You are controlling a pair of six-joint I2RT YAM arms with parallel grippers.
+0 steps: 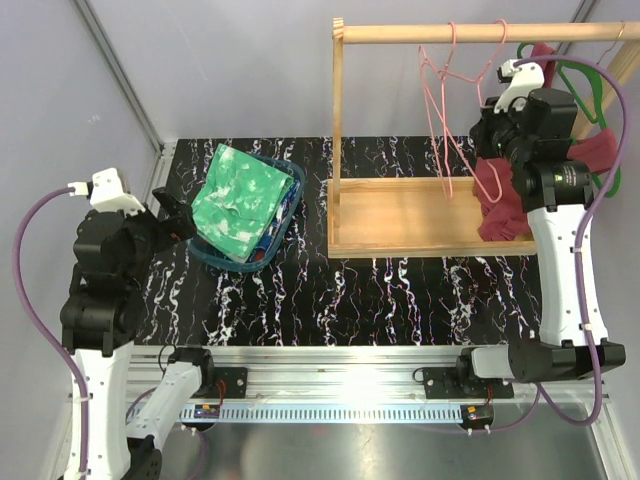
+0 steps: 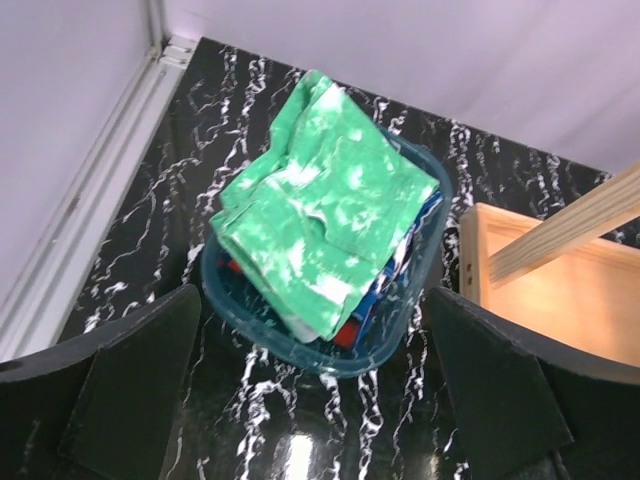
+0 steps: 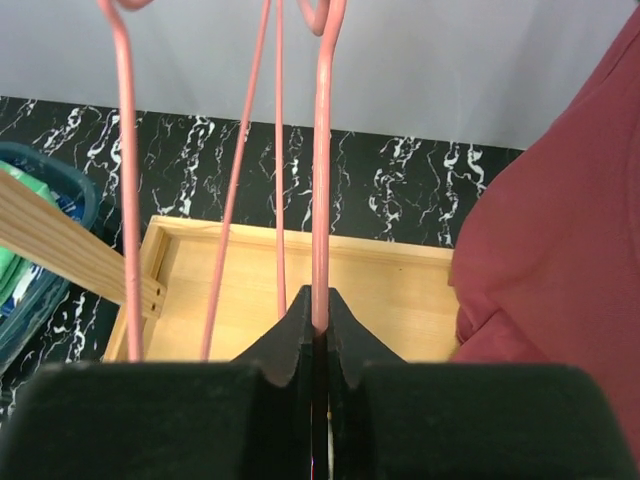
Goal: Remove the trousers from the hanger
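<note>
Left tool (image 2: 315,330): spread wide above the bench (image 2: 200,130), touching nothing.
Green trousers (image 2: 325,205): just ahead of the left tool, folded on top in the teal basket (image 2: 420,330).
Blue trousers (image 2: 380,292): under the green pair, in the same basket.
Right tool (image 3: 317,305): pressed together, pinching a wire of the pink hanger (image 3: 322,180), well apart from both trousers.
Tank top (image 3: 550,250): dark red, just right of the right tool.

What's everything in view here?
table: one, black marbled, underneath
basket: one, teal, table's left
green trousers: one, green-white, top of basket
blue trousers: one, blue print, beneath them
wooden rack: one, pale wood, table's right
pink hangers: two, pink, bare, on rack
green hanger: one, green, rack's right end
tank top: one, dark red, hanging right
left gripper: one, black, open, beside basket
right gripper: one, black, shut on pink hanger
</note>
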